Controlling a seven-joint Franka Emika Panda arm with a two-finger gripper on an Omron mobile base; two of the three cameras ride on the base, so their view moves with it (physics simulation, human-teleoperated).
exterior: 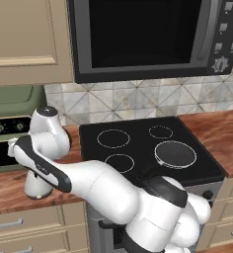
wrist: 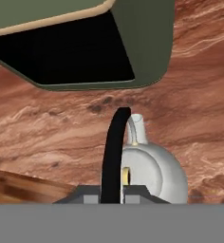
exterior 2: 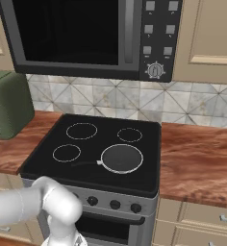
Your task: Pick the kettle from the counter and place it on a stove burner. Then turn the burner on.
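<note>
I see my gripper (wrist: pixel 113 193) pinching the kettle (wrist: pixel 149 173) by its black handle (wrist: pixel 113 152) on the counter (wrist: pixel 199 109), near the green oven (wrist: pixel 80 42), left of the stove (exterior: pixel 138 143).

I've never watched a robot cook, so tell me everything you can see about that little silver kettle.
The small silver-grey dome-shaped kettle looks like smooth metal, with a short spout and a thin black arched handle. It sits upright on the reddish-brown wood-grain counter, near the green oven. The gripper is shut on its handle.
</note>
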